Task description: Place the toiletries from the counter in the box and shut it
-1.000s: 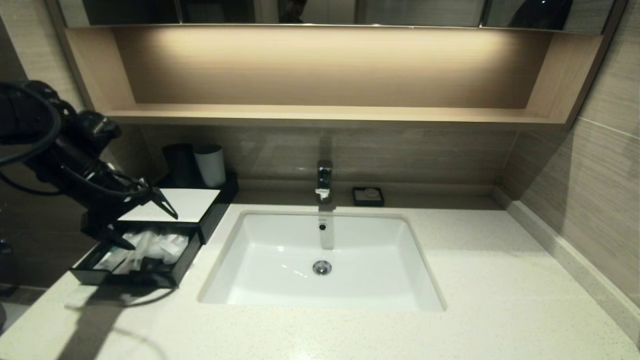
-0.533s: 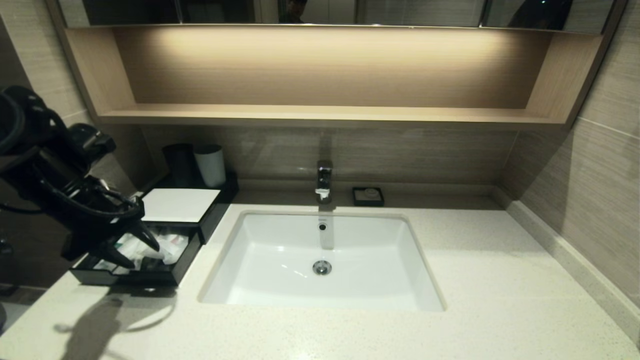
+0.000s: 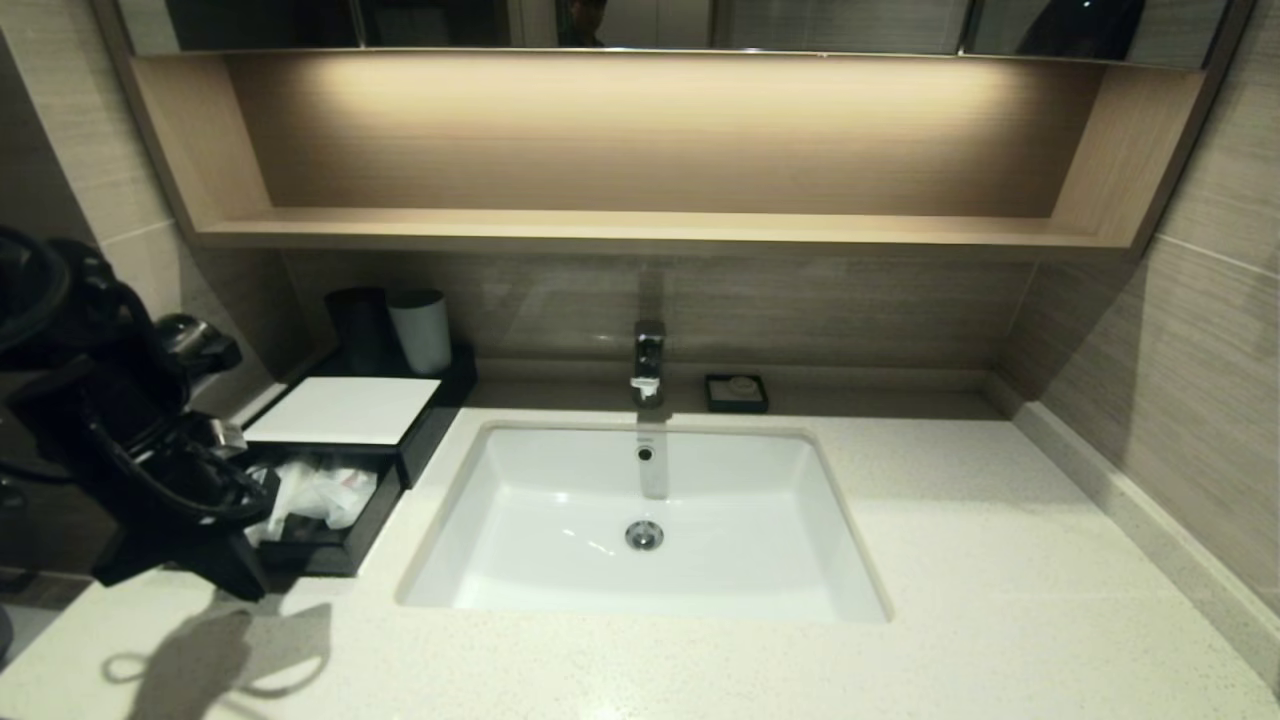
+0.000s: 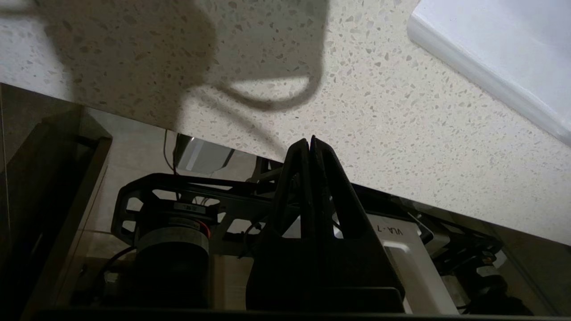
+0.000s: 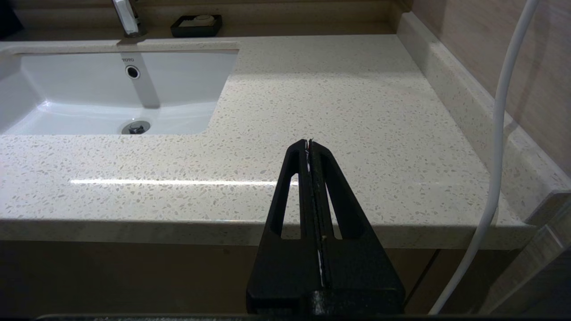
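The black box [image 3: 345,410] with the white top panel stands at the left of the counter [image 3: 1000,560]. Its drawer [image 3: 318,558] is slid out toward me. The clear-wrapped toiletries [image 3: 318,490] lie bunched inside the drawer. My left gripper [image 3: 240,585] is shut and empty. It hangs low just in front of the drawer's left end, tip pointing down at the counter; in the left wrist view it [image 4: 310,141] is over the counter's front edge. My right gripper [image 5: 309,142] is shut and empty, parked above the counter's front edge at the right, out of the head view.
A white sink basin [image 3: 560,520] with a faucet [image 3: 648,360] sits mid-counter. A pale cup [image 3: 422,330] and a dark cup [image 3: 360,322] stand behind the box. A small black soap dish [image 3: 736,392] is by the back wall. A wooden shelf [image 3: 640,228] runs above.
My left gripper came down and toward me, from over the box top to in front of the open drawer. Its fingers went from open to shut. The drawer stays open.
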{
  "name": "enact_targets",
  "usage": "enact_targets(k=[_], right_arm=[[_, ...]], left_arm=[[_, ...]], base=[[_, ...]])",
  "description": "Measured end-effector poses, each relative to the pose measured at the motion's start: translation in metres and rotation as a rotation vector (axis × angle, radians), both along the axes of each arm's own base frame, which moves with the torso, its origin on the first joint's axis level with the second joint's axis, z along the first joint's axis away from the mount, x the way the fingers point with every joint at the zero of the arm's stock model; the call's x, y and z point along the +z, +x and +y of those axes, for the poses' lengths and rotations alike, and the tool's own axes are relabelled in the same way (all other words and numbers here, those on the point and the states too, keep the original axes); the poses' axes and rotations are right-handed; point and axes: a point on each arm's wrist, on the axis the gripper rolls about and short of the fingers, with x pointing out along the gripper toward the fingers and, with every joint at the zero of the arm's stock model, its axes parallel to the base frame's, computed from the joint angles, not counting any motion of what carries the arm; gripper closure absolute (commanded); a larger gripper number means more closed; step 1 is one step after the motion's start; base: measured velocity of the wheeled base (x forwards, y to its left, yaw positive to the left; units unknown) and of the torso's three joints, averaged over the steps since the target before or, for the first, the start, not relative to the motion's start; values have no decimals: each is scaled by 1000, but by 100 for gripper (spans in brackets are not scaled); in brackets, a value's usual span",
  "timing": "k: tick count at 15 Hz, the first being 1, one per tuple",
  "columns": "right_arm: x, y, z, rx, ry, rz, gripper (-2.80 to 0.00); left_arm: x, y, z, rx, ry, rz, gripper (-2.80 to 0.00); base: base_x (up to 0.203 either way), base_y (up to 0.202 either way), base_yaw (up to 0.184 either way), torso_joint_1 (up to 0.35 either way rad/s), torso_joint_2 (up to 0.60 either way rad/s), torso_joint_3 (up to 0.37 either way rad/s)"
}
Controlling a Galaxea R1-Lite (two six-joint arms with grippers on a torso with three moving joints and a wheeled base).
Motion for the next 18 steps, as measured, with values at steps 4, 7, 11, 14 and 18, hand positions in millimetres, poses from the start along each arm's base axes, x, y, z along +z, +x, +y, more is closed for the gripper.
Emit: enact_targets(k=[4,7,11,14,18], right_arm=[[0,0,0,0,0,0,0],[0,0,0,0,0,0,0],[0,0,0,0,0,0,0],[0,0,0,0,0,0,0],[0,0,0,0,0,0,0]], left_arm=[[-17,9,2,-12,45,24,0],[-33,23,4,-10,47,22,0],[-47,36,5,-4,47,-1,0],[-50,40,6,0,50,-21,0],[-49,44,6,6,56,-60,0]], base=[[0,0,0,0,0,0],[0,0,0,0,0,0],[0,0,0,0,0,0],[0,0,0,0,0,0],[0,0,0,0,0,0]])
